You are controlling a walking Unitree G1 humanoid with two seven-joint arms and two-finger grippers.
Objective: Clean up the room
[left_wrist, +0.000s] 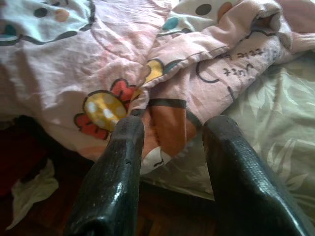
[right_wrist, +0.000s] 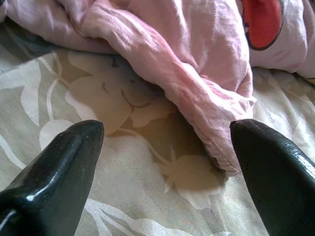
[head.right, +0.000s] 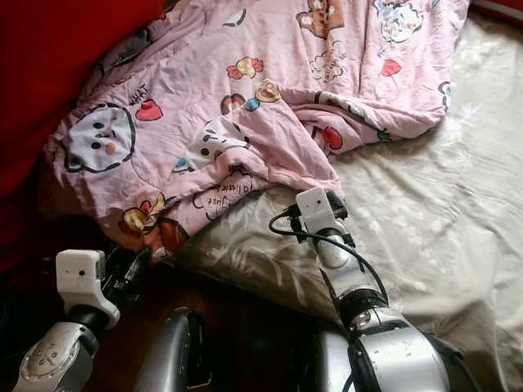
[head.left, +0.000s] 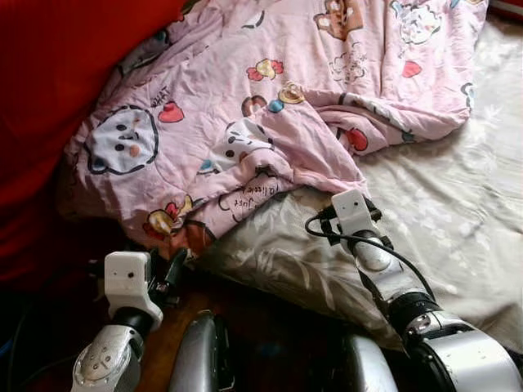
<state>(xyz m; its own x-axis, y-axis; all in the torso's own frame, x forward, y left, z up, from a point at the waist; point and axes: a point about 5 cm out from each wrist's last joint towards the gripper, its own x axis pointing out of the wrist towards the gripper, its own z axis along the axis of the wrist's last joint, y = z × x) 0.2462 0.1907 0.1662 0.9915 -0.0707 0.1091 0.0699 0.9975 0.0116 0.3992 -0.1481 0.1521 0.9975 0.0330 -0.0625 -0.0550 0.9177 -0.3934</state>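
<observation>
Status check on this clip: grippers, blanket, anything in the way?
Left gripper open at the pink blanket corner hanging off the bed. Right gripper open on the floral sheet at a blanket fold. Crumpled tissue on floor.

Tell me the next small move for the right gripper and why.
Probably ease the right gripper forward and shut it on the pink blanket. Its fingers stand open just short of the blanket's folded corner, which lies on the pale bedsheet, so nothing is gripped yet.

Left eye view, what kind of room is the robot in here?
Most likely a bedroom: a rumpled pink cartoon-print quilt lies on a pale leaf-patterned bed sheet, with a dark wooden floor at the bed's edge.
</observation>
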